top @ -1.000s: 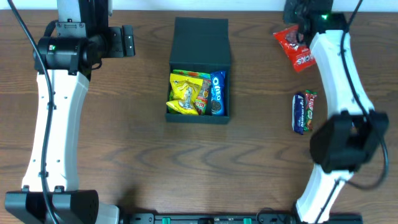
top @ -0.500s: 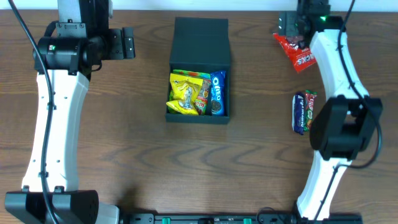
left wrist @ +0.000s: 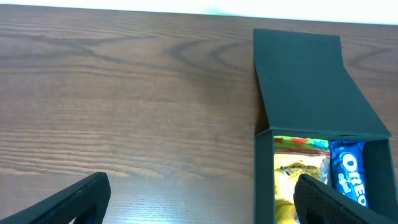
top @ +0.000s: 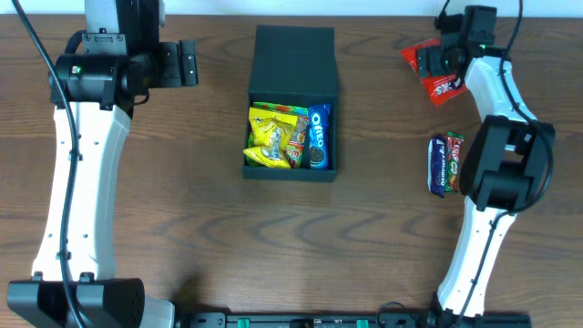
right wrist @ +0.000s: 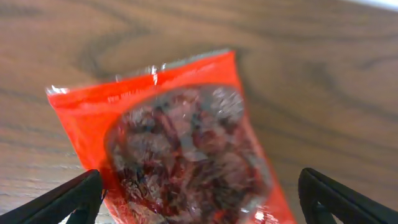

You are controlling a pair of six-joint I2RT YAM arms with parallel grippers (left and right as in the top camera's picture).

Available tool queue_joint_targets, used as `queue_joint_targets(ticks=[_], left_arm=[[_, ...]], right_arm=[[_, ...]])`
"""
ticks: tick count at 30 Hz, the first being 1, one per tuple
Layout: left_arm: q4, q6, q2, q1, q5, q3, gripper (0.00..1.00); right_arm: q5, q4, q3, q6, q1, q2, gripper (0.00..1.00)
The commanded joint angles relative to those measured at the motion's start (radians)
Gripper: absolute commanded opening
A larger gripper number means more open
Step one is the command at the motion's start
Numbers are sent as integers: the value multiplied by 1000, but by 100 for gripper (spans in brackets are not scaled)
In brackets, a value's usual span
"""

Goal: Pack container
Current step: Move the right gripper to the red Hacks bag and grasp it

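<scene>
The container (top: pixel 290 172) is seen on the bench (top: pixel 182 210), in the middle towards the far edge. Its flap lid (top: pixel 294 59) is folded back and lies flat behind the open box. Inside the box a yellow snack packet (top: pixel 271 137) is placed on the left, and a blue Oreo packet (top: pixel 318 137) stands along the right wall.

The left hand (top: pixel 189 62) is held above bare wood, to the left of the lid and apart from it. Its fingers (left wrist: pixel 78 199) are spread wide and nothing is held between them. In the left wrist view the open box is seen at the right side.

The right hand (right wrist: pixel 199 186) is positioned over a red snack packet (right wrist: pixel 180 143) near the far right corner of the bench. Its fingers (right wrist: pixel 68 199) are also wide apart, one on each side of the packet, and the packet is not clamped. Whether the fingers touch the packet cannot be told. The packet has a clear window in which dark red pieces are seen.

Closer to the robot, beside the right arm, two dark wrapped bars (top: pixel 443 164) are lying together on the bench, well apart from the container.
</scene>
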Motion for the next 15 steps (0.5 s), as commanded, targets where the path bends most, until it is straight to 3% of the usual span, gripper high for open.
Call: queue_joint_targets(ticks=[1, 6, 15], left_arm=[[-3, -4, -23, 1, 6, 4, 95], [-3, -5, -23, 1, 6, 4, 95], [-4, -4, -23, 1, 6, 4, 95]], right_arm=[[-41, 2, -1, -22, -7, 27, 98], [-41, 0, -1, -21, -8, 58, 90], [-41, -54, -1, -16, -2, 59, 49]])
